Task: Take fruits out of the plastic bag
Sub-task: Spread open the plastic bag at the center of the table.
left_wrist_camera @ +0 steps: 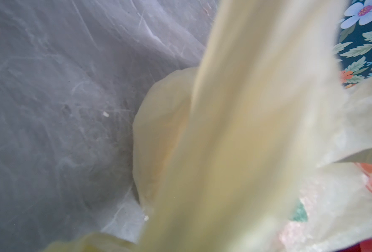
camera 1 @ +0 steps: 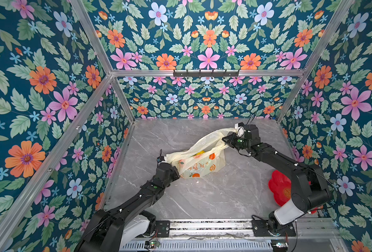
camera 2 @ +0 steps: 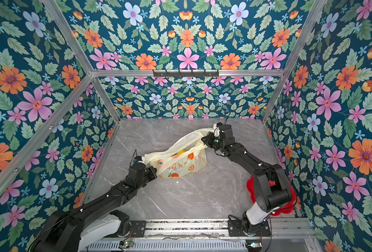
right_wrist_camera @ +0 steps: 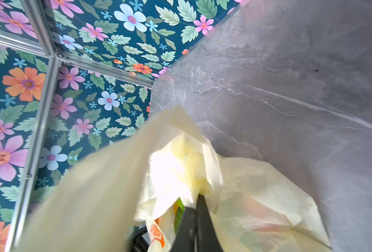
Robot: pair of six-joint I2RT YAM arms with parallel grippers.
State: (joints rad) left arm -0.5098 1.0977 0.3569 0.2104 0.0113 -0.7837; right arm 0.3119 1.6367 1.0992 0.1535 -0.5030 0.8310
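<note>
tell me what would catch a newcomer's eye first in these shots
The pale-yellow plastic bag in the middle of the grey marble table is stretched between both arms. The left gripper is shut on one handle, and the right gripper is shut on the other, farther back. A yellow fruit shows in the bag's open mouth. A red flower-shaped plate lies at the right edge, partly hidden by the right arm.

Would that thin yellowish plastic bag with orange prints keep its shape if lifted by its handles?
Probably not: the thin yellowish plastic bag sags in creased strips between the left end effector and right end effector, so it looks floppy. A yellow fruit shows at its mouth, so contents would likely shift.
</note>
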